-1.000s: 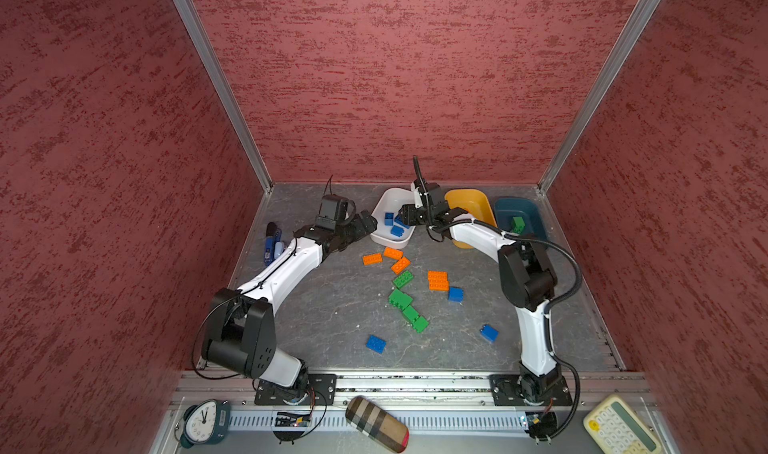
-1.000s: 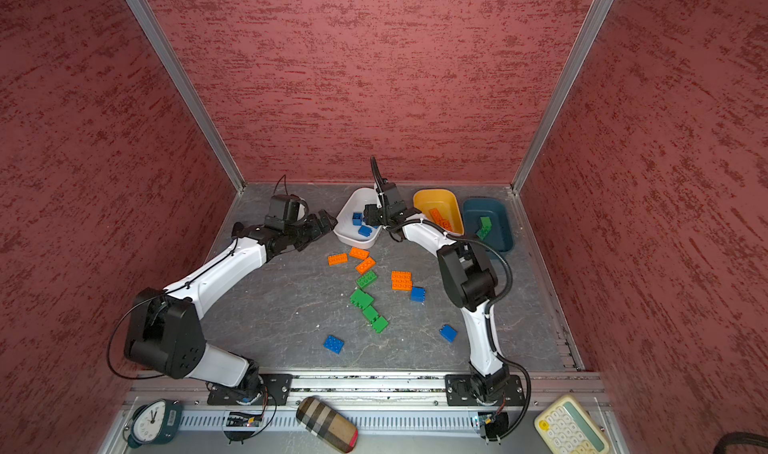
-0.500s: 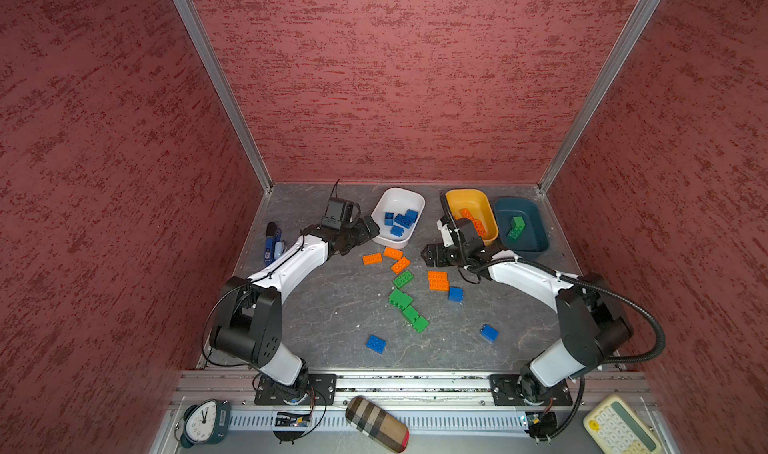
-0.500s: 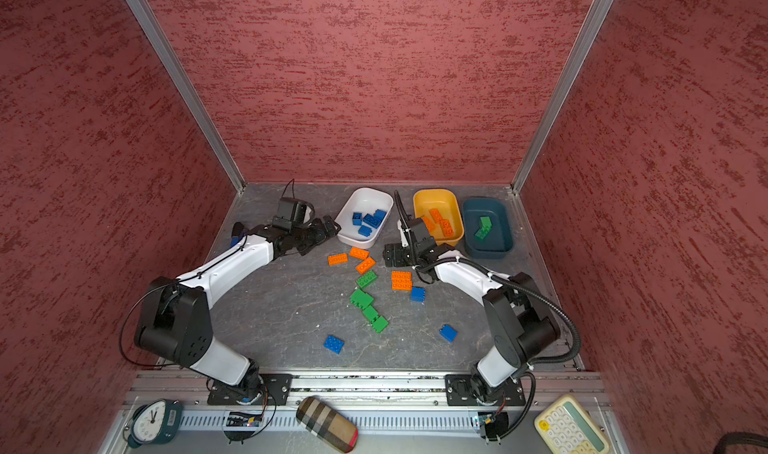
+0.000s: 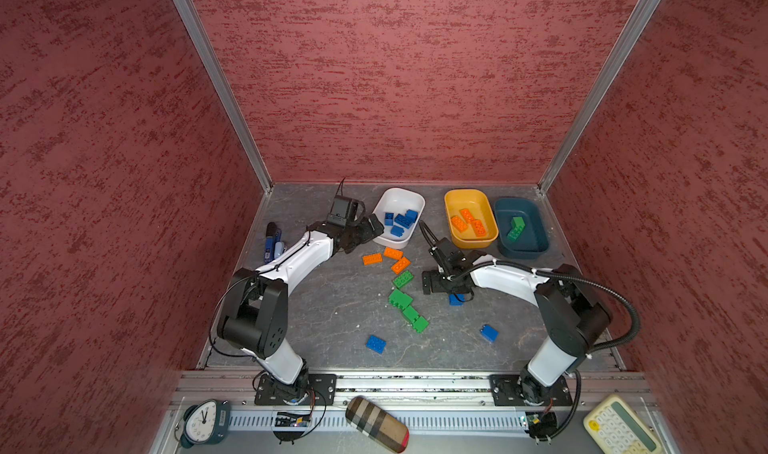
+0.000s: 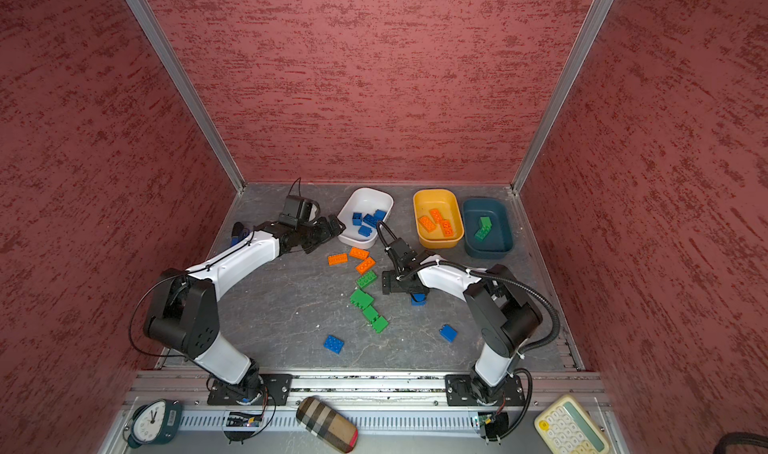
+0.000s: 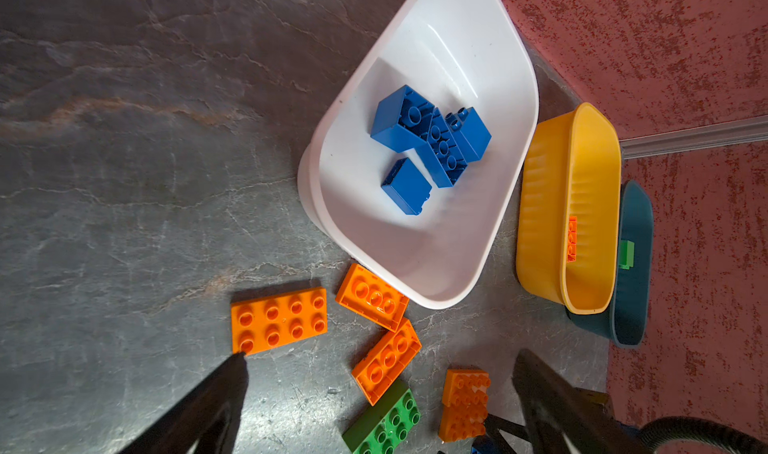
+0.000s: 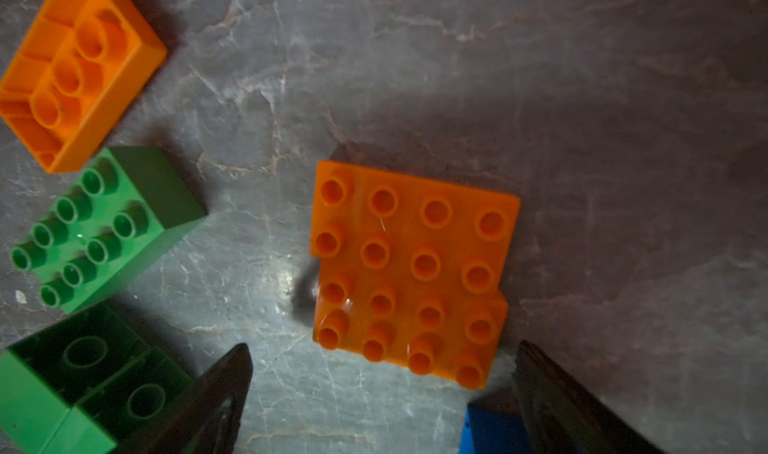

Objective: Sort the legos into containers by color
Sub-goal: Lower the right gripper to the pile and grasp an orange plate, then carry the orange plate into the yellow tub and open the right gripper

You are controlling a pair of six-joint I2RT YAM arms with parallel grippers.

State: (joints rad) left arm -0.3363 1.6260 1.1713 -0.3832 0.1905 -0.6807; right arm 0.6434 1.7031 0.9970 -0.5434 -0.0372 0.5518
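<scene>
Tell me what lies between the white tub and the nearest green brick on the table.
Two orange bricks, one after another; the left wrist view shows it.

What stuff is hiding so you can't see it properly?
Orange legos: in both top views the right gripper covers them.
Blue lego: right wrist view, cut by the bottom edge and a finger.
Yellow tub: left wrist view, its wall hides most legos inside.
Blue-black gadget: a top view, left arm covers part.

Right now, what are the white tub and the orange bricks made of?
The white tub looks like smooth, glossy plastic: light streaks shine on its thin moulded wall. The orange bricks seem hard moulded plastic, slightly shiny: bright glints sit on their round studs.
</scene>
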